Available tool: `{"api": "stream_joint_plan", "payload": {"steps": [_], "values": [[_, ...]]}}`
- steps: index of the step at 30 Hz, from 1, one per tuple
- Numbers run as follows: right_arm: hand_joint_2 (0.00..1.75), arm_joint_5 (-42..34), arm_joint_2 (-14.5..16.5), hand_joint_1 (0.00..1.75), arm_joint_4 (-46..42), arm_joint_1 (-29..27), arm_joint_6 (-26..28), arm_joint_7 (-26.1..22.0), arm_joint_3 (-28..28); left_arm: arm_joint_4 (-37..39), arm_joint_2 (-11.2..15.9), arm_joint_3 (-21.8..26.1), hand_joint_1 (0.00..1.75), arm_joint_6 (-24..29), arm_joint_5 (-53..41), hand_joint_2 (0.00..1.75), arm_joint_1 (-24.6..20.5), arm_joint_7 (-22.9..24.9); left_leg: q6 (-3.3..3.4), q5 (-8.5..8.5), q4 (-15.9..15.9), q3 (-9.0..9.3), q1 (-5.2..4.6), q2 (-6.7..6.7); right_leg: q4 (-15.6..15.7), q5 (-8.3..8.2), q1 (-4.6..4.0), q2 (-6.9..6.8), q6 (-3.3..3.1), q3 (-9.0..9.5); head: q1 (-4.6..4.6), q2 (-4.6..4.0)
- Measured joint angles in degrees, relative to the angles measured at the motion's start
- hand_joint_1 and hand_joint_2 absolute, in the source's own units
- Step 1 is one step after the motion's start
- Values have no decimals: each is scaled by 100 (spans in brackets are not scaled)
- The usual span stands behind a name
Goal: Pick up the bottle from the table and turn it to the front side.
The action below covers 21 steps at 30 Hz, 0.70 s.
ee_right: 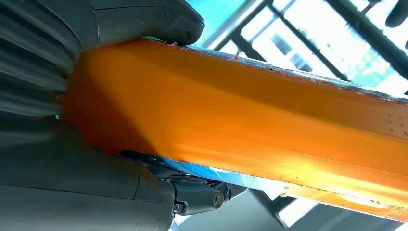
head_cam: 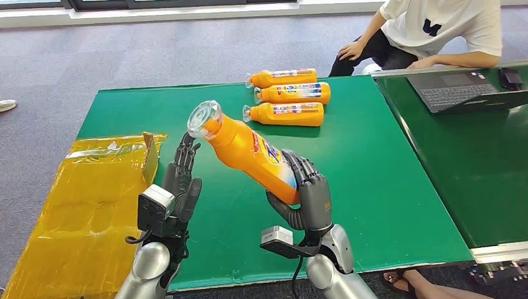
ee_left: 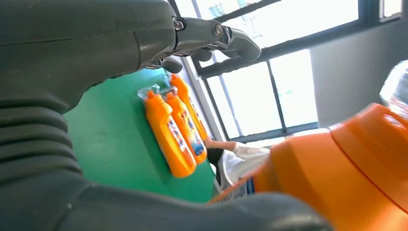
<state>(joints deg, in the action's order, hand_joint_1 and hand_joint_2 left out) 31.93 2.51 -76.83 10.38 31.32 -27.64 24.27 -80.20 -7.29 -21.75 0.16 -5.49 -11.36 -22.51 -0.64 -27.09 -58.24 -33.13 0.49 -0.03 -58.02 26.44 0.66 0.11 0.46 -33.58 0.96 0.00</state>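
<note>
**Right hand holds the orange bottle tilted above the table**

From the head view, the right hand [head_cam: 309,196] grips the lower body of the orange bottle [head_cam: 249,149], fingers wrapped around it. The bottle is lifted off the green table [head_cam: 373,162] and leans with its clear cap [head_cam: 204,118] up and toward the left hand [head_cam: 180,184]. That hand stands upright just beside the cap, fingers straight and apart, holding nothing. Three more bottles [head_cam: 287,94] lie side by side at the far edge, near a seated person [head_cam: 436,31]. Cardboard covered in yellow tape [head_cam: 93,187] lies at the left.

The right wrist view adds the thumb [ee_right: 144,19] pressed on the bottle's side. The left wrist view shows windows [ee_left: 269,91] behind the lying bottles.
</note>
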Motion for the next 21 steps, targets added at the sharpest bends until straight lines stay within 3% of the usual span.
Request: {"api": "stream_joint_plan", "payload": {"steps": [9, 21], "values": [[175, -298, 0, 175, 58, 223, -521, -192, -140, -343, 131, -27, 0, -370, 22, 175, 20, -22, 0, 0, 0, -2, 0, 0, 0, 0, -1, 0, 0, -3, 1, 0], [175, -400, 22, 175, 268, 494, -783, -234, -140, -479, 234, -372, 0, -756, -135, 175, 11, 149, 0, 0, -1, -2, 0, -2, 0, 0, 0, -1, 0, -2, 0, 0]]}}
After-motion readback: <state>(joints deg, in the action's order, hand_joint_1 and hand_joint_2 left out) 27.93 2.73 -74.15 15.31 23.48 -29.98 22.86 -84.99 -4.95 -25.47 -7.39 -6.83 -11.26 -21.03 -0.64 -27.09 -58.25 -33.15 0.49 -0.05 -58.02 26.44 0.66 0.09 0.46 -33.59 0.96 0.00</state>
